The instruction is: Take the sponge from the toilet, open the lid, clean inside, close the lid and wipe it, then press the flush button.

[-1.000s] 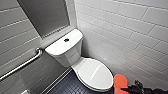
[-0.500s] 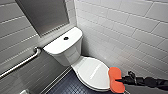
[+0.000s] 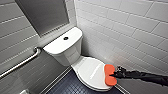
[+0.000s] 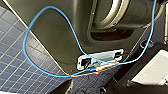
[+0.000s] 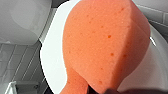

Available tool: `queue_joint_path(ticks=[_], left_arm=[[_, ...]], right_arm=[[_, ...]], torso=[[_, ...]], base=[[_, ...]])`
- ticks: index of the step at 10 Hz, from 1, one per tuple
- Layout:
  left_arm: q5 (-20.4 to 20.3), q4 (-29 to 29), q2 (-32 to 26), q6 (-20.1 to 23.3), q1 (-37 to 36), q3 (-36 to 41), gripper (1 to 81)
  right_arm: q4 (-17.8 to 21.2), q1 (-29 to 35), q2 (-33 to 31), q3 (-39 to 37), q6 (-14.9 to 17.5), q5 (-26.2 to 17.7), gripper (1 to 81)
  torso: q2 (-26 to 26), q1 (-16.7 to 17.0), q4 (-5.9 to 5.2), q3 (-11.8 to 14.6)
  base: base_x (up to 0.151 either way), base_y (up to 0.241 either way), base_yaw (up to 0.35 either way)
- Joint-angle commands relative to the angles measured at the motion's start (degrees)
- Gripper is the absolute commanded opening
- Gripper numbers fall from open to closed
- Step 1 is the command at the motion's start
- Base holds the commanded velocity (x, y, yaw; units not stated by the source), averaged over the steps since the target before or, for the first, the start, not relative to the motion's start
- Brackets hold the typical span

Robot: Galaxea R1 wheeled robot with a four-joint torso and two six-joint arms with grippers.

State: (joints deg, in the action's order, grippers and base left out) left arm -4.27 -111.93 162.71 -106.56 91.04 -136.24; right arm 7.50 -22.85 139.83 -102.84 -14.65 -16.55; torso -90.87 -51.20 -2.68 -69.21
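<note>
The white toilet [image 3: 75,61] stands in the corner with its lid [image 3: 91,72] shut. The orange-red sponge [image 3: 110,75] lies against the lid's front right edge, pinched at its waist by my right gripper [image 3: 115,74], whose black arm reaches in from the right. In the right wrist view the sponge [image 5: 105,45] looms large over the white lid [image 5: 52,57]. The dark round flush button [image 3: 65,38] sits in the middle of the tank top. My left gripper's jaws stand wide apart with nothing seen in them.
White tiled walls close in behind and to the right of the toilet. A metal grab bar [image 3: 22,62] runs along the left wall under a grey panel [image 3: 42,15]. The floor [image 3: 67,86] is dark small tiles. A blue cable [image 4: 37,25] loops over the robot's body.
My right gripper has carried the sponge up and to the left, from beside the bowl's front onto the lid's edge.
</note>
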Motion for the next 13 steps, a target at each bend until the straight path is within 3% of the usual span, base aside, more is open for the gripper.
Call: queue_joint_path(ticks=[1,4,8,10,13], left_arm=[[1.1,0.6,0.7,0.0,2.3,-1.0,81.1],[1.1,0.6,0.7,-0.1,2.3,-1.0,81.1],[1.0,0.6,0.5,-0.2,3.0,-1.1,81.1],[1.0,1.0,0.9,-0.2,3.8,-1.1,81.1],[0.7,1.5,1.0,-0.2,4.2,-0.9,81.1]], right_arm=[[1.8,10.7,12.6,-14.6,-3.2,-4.7,1.0],[1.8,13.5,18.0,-18.4,-3.2,-3.7,1.0],[1.9,13.1,23.9,-28.2,-3.6,4.3,1.0],[1.9,12.9,27.6,-34.3,-5.7,8.1,1.0],[1.9,7.9,26.4,-34.5,-12.4,13.1,1.0]], torso=[[0.0,0.0,0.0,0.0],[0.0,0.0,0.0,0.0],[0.0,0.0,0.0,-0.1],[0.0,0.0,0.0,-0.1],[0.0,0.0,0.0,-0.1]], base=[[0.0,0.0,0.0],[0.0,0.0,0.0],[0.0,0.0,0.0],[0.0,0.0,0.0],[0.0,0.0,0.0]])
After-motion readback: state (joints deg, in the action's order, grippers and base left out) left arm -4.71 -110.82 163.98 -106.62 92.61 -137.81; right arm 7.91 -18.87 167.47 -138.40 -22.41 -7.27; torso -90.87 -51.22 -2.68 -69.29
